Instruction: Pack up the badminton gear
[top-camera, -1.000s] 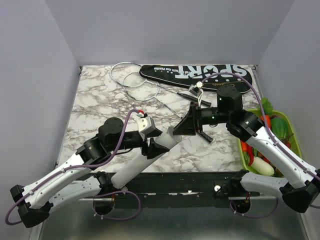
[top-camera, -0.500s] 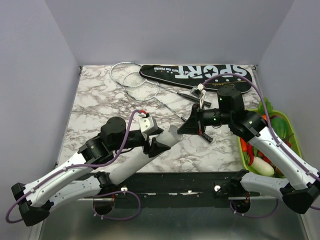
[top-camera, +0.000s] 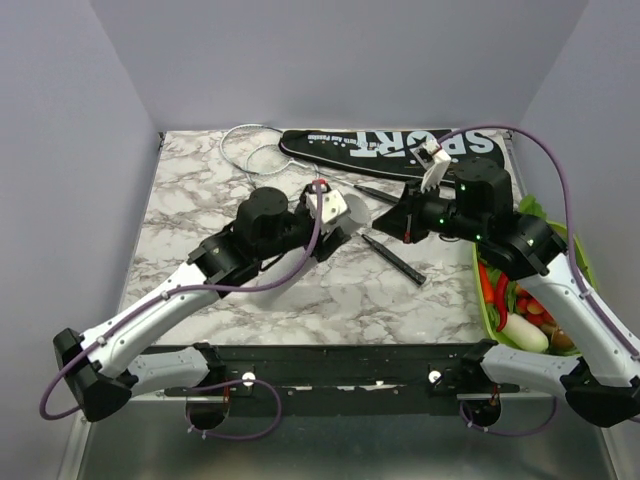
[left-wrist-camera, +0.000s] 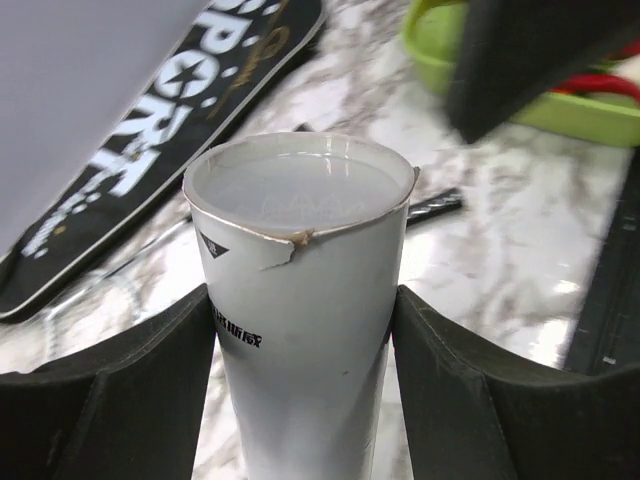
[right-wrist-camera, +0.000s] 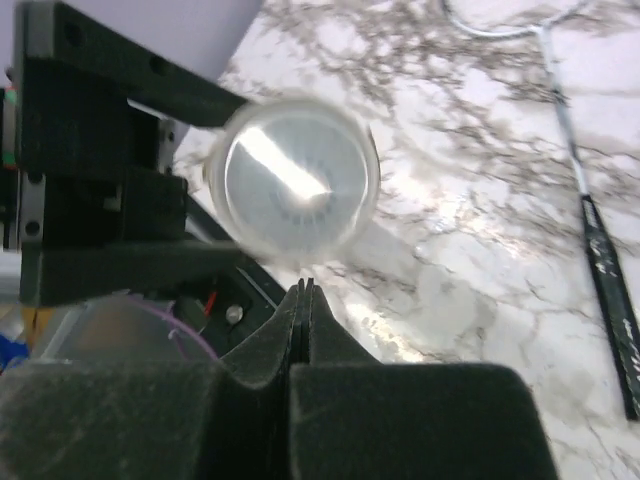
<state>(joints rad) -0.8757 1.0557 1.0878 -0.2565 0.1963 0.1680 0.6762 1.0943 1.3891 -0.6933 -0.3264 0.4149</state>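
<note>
Now the left claw (left-wrist-camera: 300, 310) pinches a white tube (left-wrist-camera: 300, 190) near its capped end; the right claw (right-wrist-camera: 303, 300), pressed together and empty, faces that end. Best to hold the tube steady above the rackets (top-camera: 390, 258), which lie on the tabletop (top-camera: 200, 200) near the bag (top-camera: 390, 148) at the far edge.

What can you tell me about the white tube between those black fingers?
The white tube is a smooth, glossy cylinder capped by a clear lid, with a torn label edge and small black print below the rim. The left gripper clamps it from both sides, holding it above the marble table. Its lidded end faces the shut right gripper.
</note>
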